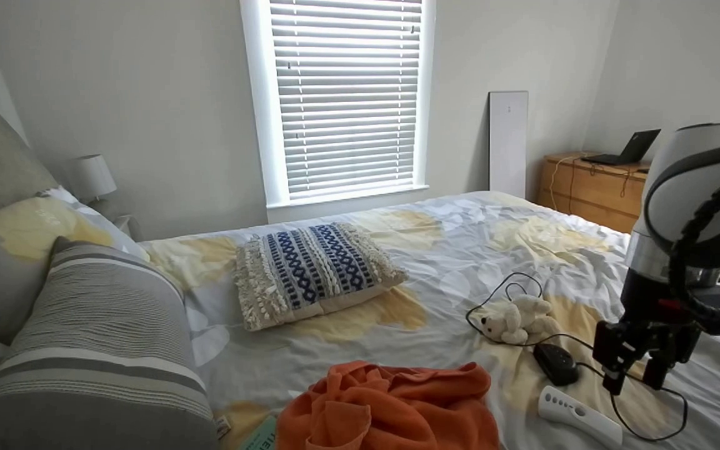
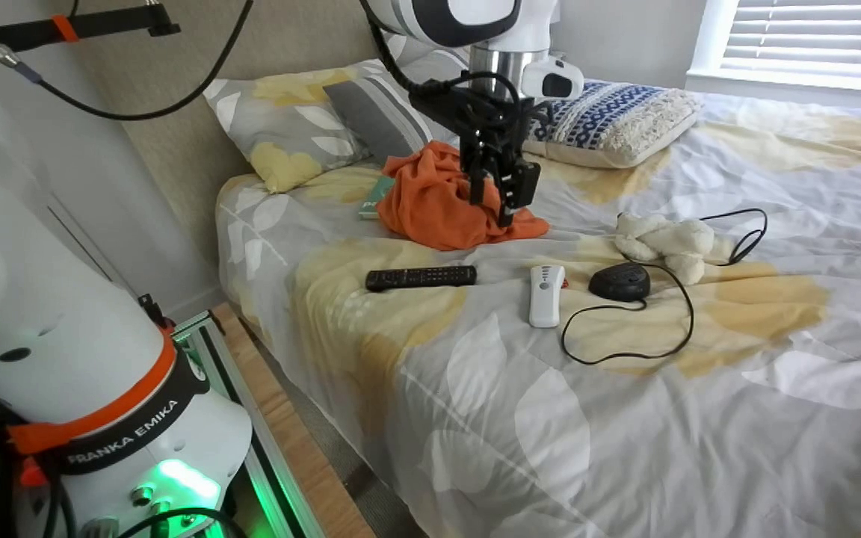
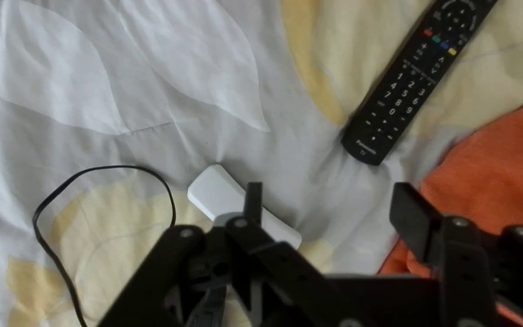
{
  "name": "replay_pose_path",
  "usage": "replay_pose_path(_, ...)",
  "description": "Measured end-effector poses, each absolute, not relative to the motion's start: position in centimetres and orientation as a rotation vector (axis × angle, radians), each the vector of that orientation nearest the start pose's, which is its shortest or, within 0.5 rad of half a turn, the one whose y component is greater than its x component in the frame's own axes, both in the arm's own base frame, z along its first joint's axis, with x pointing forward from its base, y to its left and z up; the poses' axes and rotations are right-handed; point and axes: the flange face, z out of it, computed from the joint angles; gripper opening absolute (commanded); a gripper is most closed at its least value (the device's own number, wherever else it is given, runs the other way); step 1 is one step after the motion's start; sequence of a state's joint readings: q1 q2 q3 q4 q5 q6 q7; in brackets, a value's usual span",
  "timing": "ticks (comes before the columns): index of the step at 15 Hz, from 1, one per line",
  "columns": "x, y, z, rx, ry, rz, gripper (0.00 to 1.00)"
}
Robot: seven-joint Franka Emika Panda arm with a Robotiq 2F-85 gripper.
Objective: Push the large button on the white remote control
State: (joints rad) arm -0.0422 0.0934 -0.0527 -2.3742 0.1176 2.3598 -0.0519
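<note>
The white remote control lies flat on the bed, face up, with small dark buttons and a larger round button near one end. It also shows in an exterior view. In the wrist view the white remote lies partly behind one finger, and its large button cannot be made out there. My gripper is open and empty, its fingers pointing down, held above the bed. In an exterior view the gripper appears in front of the orange cloth. In the wrist view its fingertips are wide apart.
A black boxy device with a looping cable and a cream plush toy lie beside the white remote. A black TV remote lies on another side. A crumpled orange cloth and a patterned cushion are farther up the bed.
</note>
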Motion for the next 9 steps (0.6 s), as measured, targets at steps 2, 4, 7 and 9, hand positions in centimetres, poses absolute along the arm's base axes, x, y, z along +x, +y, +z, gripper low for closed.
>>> replay_pose_path(2, 49.7, -4.8, 25.6, -3.064, 0.203, 0.143, 0.27)
replay_pose_path(4, 50.3, -5.3, 24.1, -3.079, 0.211, 0.138, 0.11)
replay_pose_path(7, 51.0, -6.3, 22.4, -3.091, 0.242, 0.168, 0.00)
replay_pose_path(9, 51.2, -7.1, 21.4, -3.101, 0.267, 0.191, 0.00)
